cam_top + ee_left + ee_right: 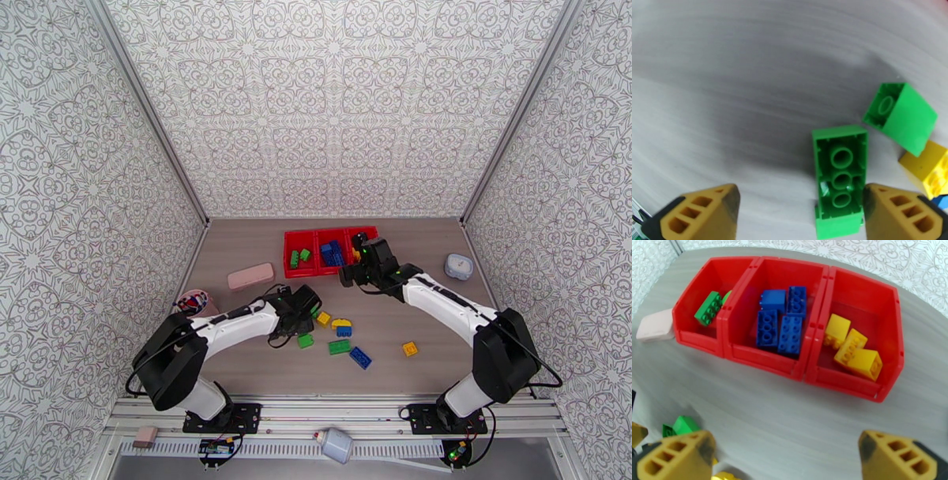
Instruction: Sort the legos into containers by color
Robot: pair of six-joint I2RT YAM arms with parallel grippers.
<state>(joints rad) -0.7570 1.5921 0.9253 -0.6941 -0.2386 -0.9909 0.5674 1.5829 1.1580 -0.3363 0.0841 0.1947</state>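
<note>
The containers are three joined red bins [302,237] [811,325] at the back middle of the table. Green legos [709,308] lie in the left bin, blue legos [780,321] in the middle one, yellow legos [853,348] in the right one. Loose legos lie near the front: yellow [323,319], green [340,346], blue [360,358]. My left gripper [304,312] [802,213] is open and low over the table. An upside-down green lego [839,177] lies between its fingers, close to the right one. My right gripper [353,268] [786,457] hangs open and holds nothing, just in front of the bins.
A second green lego [900,116] and a yellow one [928,169] lie just right of my left gripper. A pink case [250,276] sits left of the bins, a pink cup [192,301] by the left wall, and a small white box [458,266] at the right.
</note>
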